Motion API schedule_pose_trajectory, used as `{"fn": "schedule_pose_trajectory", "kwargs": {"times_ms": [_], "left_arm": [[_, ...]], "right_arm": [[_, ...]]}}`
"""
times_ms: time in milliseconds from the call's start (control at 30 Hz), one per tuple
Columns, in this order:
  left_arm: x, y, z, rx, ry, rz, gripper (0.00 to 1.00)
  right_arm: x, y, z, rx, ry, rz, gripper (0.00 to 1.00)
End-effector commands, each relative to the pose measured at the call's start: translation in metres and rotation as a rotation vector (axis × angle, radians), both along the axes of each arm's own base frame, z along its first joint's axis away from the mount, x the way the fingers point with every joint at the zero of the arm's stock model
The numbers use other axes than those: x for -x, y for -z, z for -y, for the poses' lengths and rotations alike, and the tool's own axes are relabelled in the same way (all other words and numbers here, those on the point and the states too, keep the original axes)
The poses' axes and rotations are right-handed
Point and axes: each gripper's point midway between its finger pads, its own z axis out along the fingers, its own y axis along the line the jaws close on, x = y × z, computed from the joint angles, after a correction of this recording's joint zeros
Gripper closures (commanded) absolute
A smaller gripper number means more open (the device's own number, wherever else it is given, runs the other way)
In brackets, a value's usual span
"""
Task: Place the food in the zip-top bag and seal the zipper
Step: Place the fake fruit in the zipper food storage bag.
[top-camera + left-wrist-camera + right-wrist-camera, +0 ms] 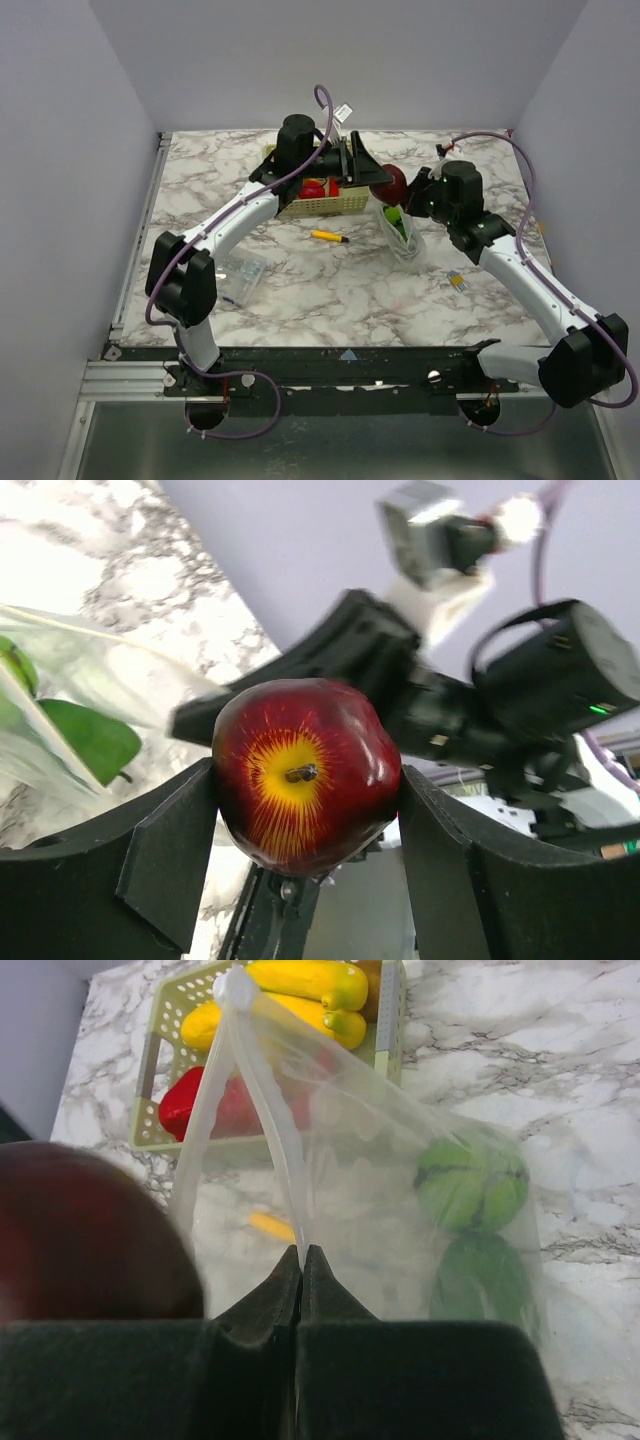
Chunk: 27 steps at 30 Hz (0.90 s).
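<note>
Dark-red apple (305, 775) in the air beside the zip-top bag (350, 1210), clamped in the left gripper (305, 820).

The apple sits stem-end to the wrist camera, squeezed between both black fingers. It hangs off the marble table (330, 290), between the mesh basket (320, 207) and the bag's raised top. The right gripper (301, 1260) has its jaws pressed fully together on the zipper (262, 1100), holding that edge up while the bag sags to the table. Two green things lie inside the bag. Yellow pieces (300, 980) and a red piece (185, 1105) are in the basket. A yellow-and-black stick (330, 237) lies just in front of the basket.
</note>
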Motion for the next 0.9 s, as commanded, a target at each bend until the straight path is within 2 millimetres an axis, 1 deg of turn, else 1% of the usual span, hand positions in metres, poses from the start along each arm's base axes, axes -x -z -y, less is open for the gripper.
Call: {"fn": "schedule_pose_trajectory", "kwargs": {"times_ms": [0,33,67,133,233,300,367,467,567,600,800,867], "left_arm": [[-0.032,0.042,0.0,-0.109,-0.124,-0.035,0.85],[-0.036,0.049,-0.002,-0.137,-0.153,-0.053,0.86],[-0.039,0.054,-0.004,-0.157,-0.172,-0.064,0.88],[-0.041,0.068,-0.012,-0.225,-0.22,-0.083,0.88],[-0.038,0.091,-0.029,-0.331,-0.28,-0.081,0.88],[-0.034,0.1,-0.038,-0.375,-0.303,-0.079,0.85],[-0.03,0.107,-0.042,-0.418,-0.328,-0.077,0.79],[-0.022,0.111,-0.035,-0.466,-0.341,-0.077,0.69],[-0.019,0.11,-0.021,-0.511,-0.351,-0.048,0.64],[-0.019,0.11,-0.017,-0.512,-0.352,-0.057,0.62],[-0.011,0.126,0.009,-0.474,-0.289,-0.158,0.54],[-0.011,0.126,0.016,-0.449,-0.281,-0.175,0.51]], "right_arm": [[0.001,-0.021,0.005,-0.06,0.048,0.039,0.99],[0.003,-0.023,0.005,-0.064,0.052,0.042,0.99],[0.002,-0.023,0.01,-0.059,0.079,0.045,0.99],[0.002,-0.027,0.013,-0.066,0.102,0.054,0.99],[0.002,-0.032,0.013,-0.09,0.11,0.062,0.99],[0.003,-0.033,0.01,-0.11,0.103,0.068,0.99],[0.003,-0.032,0.008,-0.124,0.096,0.066,0.99],[0.002,-0.026,0.004,-0.131,0.085,0.054,0.99],[0.001,-0.025,0.003,-0.136,0.086,0.05,0.99],[0.001,-0.025,0.003,-0.137,0.087,0.049,0.99],[0.005,-0.029,0.004,-0.144,0.09,0.053,0.99],[0.006,-0.027,0.004,-0.143,0.091,0.051,0.99]]}}
